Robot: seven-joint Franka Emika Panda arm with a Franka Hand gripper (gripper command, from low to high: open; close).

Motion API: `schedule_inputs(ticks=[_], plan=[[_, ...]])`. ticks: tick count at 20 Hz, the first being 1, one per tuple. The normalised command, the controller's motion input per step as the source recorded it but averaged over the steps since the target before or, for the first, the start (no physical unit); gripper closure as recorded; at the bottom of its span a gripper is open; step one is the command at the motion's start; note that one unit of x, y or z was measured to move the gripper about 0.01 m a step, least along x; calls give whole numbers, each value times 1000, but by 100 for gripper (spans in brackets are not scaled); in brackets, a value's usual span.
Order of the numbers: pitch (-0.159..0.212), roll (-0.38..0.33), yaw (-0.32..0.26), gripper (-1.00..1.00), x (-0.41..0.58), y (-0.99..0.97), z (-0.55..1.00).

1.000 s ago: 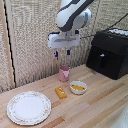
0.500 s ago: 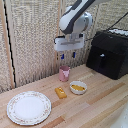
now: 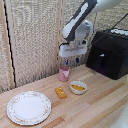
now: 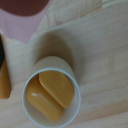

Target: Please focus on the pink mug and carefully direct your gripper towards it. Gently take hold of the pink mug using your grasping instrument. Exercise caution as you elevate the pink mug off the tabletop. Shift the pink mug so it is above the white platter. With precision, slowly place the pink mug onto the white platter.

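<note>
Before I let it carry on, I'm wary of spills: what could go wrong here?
The gripper hangs over the pink mug; it doesn't hold the mug yet, so a poor grasp may tip it. The small white bowl and orange block lie near the route to the white platter, so a low carry could knock them.

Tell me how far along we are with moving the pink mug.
Approach isn't done yet: the tool sits well above the rim of the pink mug. The grasp is still to come; the fingers are open. The mug appears to rest on the table. Grasping, lifting, carrying and setting it on the white platter remain.
</note>
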Motion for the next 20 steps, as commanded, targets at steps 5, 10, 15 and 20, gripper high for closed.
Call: schedule_inputs(ticks=[5, 10, 15, 20], plan=[[0, 4, 65, -100, 415, -226, -265], [0, 5, 74, -100, 386, -315, -258], [25, 9, 56, 100, 300, -283, -245], [22, 12, 0, 100, 129, -117, -167]])
